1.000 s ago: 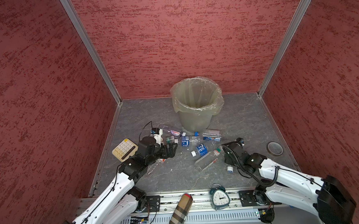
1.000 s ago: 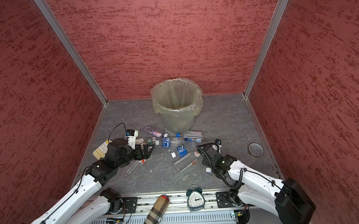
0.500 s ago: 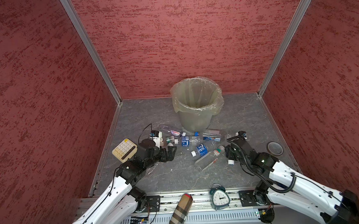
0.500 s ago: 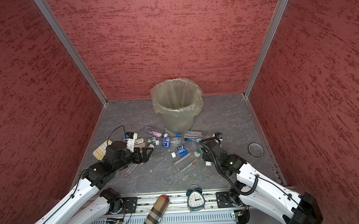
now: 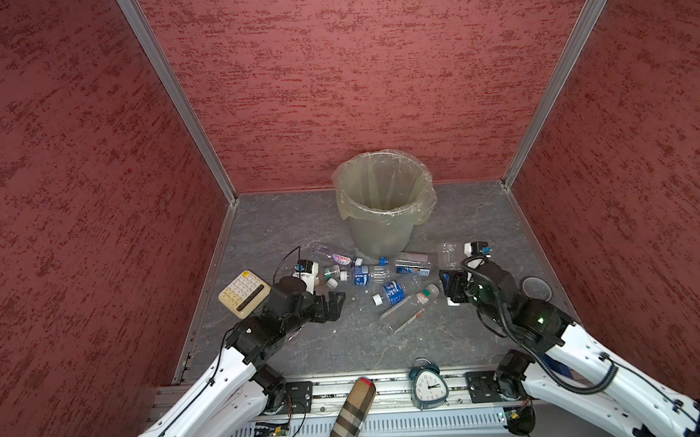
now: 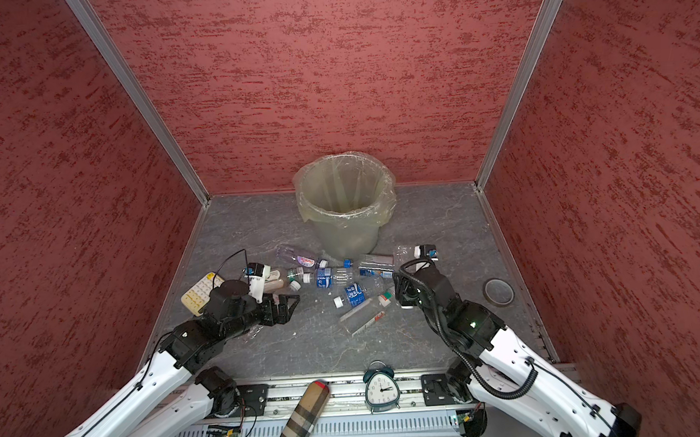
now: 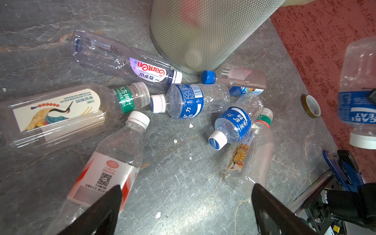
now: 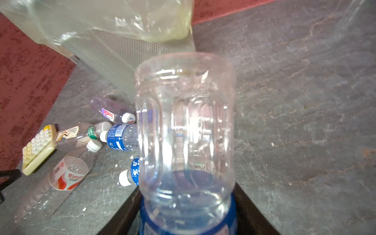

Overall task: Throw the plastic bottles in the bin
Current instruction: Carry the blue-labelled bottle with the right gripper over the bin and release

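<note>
Your right fingers (image 8: 250, 213) are clamped on a blue-label bottle (image 8: 185, 130), cap end down and clear base up, to the right of the scatter and near the bin (image 5: 378, 236).

Your left fingers (image 7: 97, 213) are spread wide and hold nothing. They sit low over the table (image 5: 347, 344), just short of the loose bottles (image 5: 368, 274).

Those bottles lie on their sides at the foot of the bin. A calculator (image 5: 244, 292) sits left of them. A clock (image 5: 428, 389) and a plaid case (image 5: 352, 415) rest on the front rail.
</note>
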Motion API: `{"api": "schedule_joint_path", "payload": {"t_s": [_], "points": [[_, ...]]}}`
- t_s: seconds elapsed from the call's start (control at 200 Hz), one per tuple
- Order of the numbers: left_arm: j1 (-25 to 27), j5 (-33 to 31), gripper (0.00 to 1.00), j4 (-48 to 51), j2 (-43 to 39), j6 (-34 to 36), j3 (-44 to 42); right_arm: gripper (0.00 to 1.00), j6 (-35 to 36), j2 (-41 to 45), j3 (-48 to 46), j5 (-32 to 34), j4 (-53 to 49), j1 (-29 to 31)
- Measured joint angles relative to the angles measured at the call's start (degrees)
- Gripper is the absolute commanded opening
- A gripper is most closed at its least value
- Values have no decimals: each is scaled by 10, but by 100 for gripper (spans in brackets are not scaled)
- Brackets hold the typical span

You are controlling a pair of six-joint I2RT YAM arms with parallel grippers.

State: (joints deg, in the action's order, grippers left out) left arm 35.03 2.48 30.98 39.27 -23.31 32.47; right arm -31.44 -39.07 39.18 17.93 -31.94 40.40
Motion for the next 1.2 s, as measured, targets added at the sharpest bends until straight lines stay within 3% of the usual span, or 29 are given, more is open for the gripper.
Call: {"api": "schedule_joint_path", "payload": {"t_s": [0.476, 0.616, 0.817, 0.872, 0.912, 0.937, 1.022, 1.122, 1.197], "points": [[19, -14, 99, 5, 6, -9, -8, 30, 95, 21, 55, -4, 65, 0], [23, -14, 99, 5, 18, -12, -8, 30, 121, -45, 140, -2, 71, 0], [24, -15, 99, -2, 29, -15, -8, 31, 167, -226, 340, 2, 90, -4], [24, -15, 99, -3, 28, -15, -8, 39, 179, -292, 414, -2, 93, -14], [25, -15, 99, -4, 27, -15, -8, 56, 186, -339, 469, -6, 98, -24], [26, -15, 99, -4, 27, -15, -8, 71, 190, -379, 517, -12, 94, -35], [26, -15, 99, -5, 21, -16, -8, 97, 196, -495, 663, -24, 83, -67], [27, -16, 99, -2, 7, -19, -8, 99, 199, -632, 840, -29, 42, -95], [30, -21, 99, 2, -5, -20, -8, 99, 199, -689, 906, -29, 13, -105]]}}
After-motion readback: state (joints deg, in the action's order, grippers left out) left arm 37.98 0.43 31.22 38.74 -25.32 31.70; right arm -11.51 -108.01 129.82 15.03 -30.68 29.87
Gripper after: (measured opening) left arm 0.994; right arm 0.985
